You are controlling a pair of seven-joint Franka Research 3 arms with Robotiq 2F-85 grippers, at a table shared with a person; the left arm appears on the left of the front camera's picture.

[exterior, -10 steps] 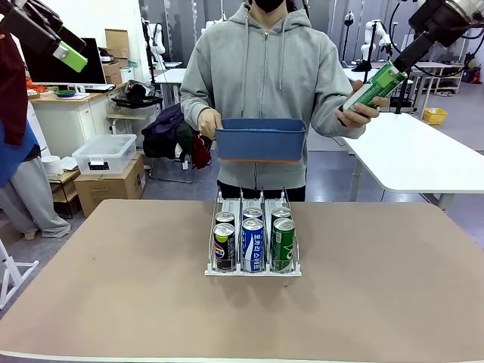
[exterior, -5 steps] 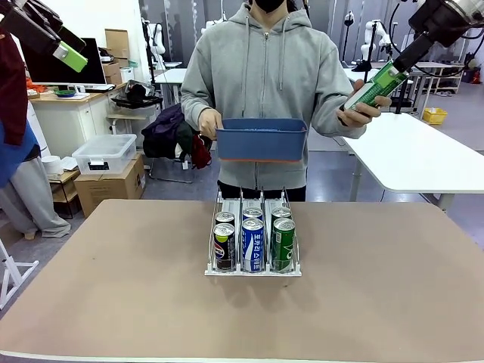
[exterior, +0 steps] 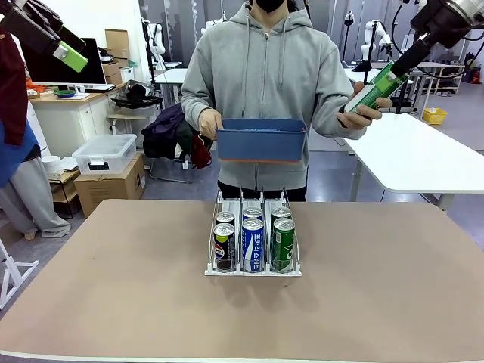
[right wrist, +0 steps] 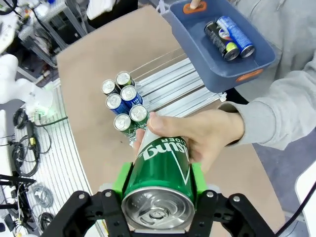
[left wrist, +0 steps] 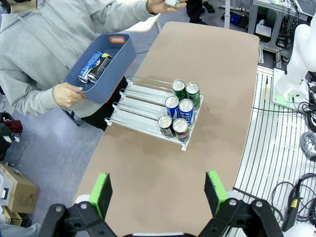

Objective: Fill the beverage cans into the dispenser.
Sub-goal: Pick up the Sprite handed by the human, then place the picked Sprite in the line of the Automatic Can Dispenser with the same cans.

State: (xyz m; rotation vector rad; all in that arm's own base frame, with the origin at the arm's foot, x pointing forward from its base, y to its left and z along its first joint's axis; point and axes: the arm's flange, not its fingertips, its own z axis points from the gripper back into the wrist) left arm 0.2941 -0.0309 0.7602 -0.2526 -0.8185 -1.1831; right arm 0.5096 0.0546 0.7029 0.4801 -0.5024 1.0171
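High at the far right, the right gripper (exterior: 396, 74) is clamped on the silver-topped end of a slim green drink can (exterior: 376, 87), its green pads pressed against both sides of the can (right wrist: 163, 168). A person in a grey hooded top stands at the far side of the brown table (exterior: 113, 287), one hand (exterior: 367, 112) wrapped around the lower half of that same can.

The person's other hand (exterior: 208, 121) holds a deep blue plastic bin (exterior: 261, 140) at chest height. A black can (right wrist: 222, 40) and a blue-and-white can (right wrist: 236, 35) lie side by side in it.

The low clear three-lane dispenser (exterior: 253, 272) sits in the middle of the table. Six upright cans crowd its near end, two to a lane: black Pepsi cans (exterior: 224, 246) on the left, blue-and-white cans (exterior: 252, 243) in the centre and green cans (exterior: 283, 243) on the right. The far halves of the lanes lie bare.

The left gripper (left wrist: 158, 190) hangs high at the near left, jaws spread wide and holding nothing.
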